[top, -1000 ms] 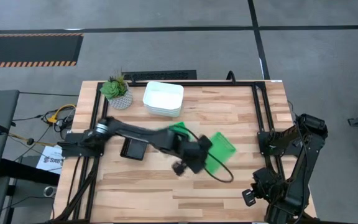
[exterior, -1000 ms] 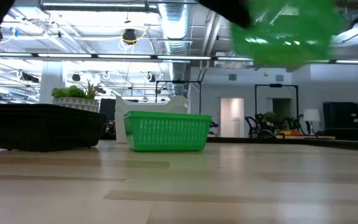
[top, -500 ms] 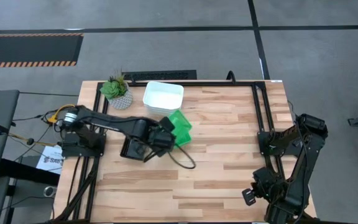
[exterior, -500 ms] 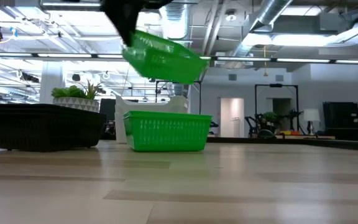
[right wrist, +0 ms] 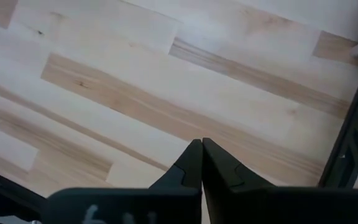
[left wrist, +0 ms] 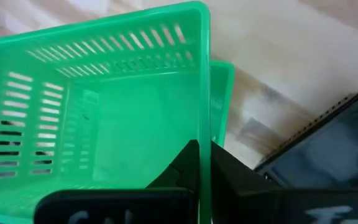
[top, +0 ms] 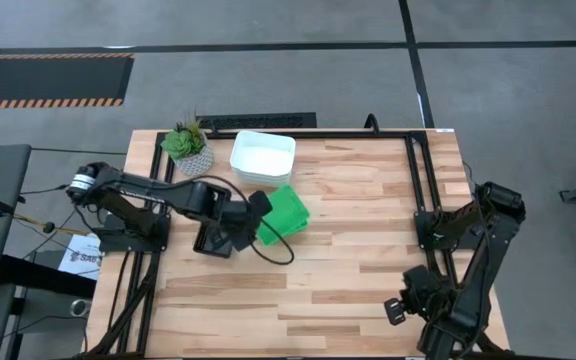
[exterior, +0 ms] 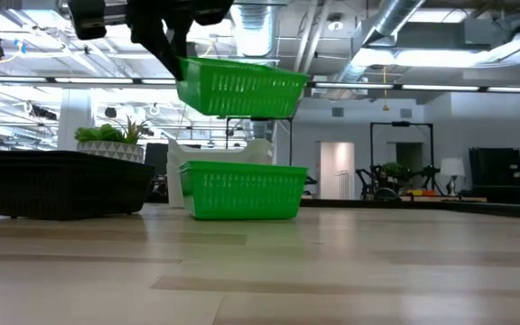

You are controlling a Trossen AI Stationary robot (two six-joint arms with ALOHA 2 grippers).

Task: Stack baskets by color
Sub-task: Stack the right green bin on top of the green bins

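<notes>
Your left gripper point(left wrist: 202, 155) is clamped on the rim of a green basket point(exterior: 240, 88), fingers pinched tight on the side wall. Low view shows that basket held level in the air, directly above a second green basket point(exterior: 243, 190) sitting on the tabletop point(exterior: 332, 262). There's a clear gap between the two, so not nested yet. In the left wrist view the lower basket's rim peeks out just past the gripped edge of the held one, so they're slightly offset.

From above, the held basket point(top: 286, 210) sits just ahead of your left gripper point(top: 259, 206). A black basket point(top: 213, 240) is right beside the gripper, under the arm's forearm. In the low view it shows as a dark mesh-sided basket, and I can't tell how many are stacked in it. The white baskets point(top: 262, 158) are stacked just beyond the held green one, near the tabletop's far edge. A potted plant point(top: 188, 147) stands beside the white stack.

Your right gripper point(right wrist: 201, 162) is parked over the tabletop's near right part, fingers together, nothing between them, only bare wood ahead of it.

Writing: there's a white sheet point(top: 80, 256) with dark print on the floor left of the tabletop, too small to read. No labels visible on any basket.
</notes>
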